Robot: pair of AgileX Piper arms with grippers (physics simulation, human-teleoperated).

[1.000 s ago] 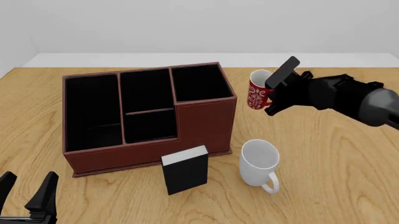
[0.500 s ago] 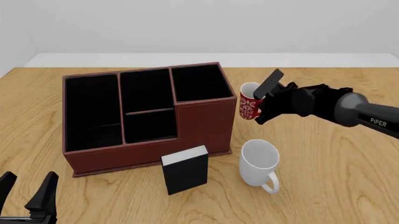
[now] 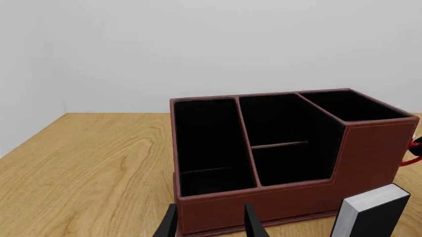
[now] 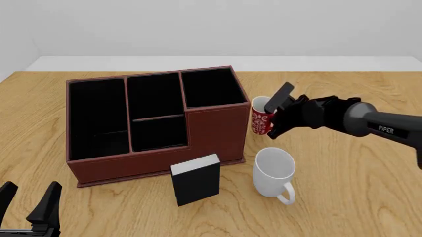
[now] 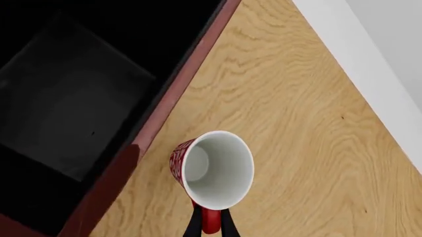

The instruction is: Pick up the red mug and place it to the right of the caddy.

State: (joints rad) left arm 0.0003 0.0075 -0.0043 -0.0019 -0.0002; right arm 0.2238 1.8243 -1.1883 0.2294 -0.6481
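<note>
Handle (image 5: 209,221) between pincer fingers (image 5: 194,223)

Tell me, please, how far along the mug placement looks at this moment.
Done: the red mug is picked up, its handle pinched by the right gripper. In hand: it is carried close beside the caddy, on its right. Left: whether it rests on the table is unclear; then release it. The left gripper is idle, open.

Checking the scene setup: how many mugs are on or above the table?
2: the red mug held in the right gripper beside the caddy, and the white mug standing nearer the camera.
</note>
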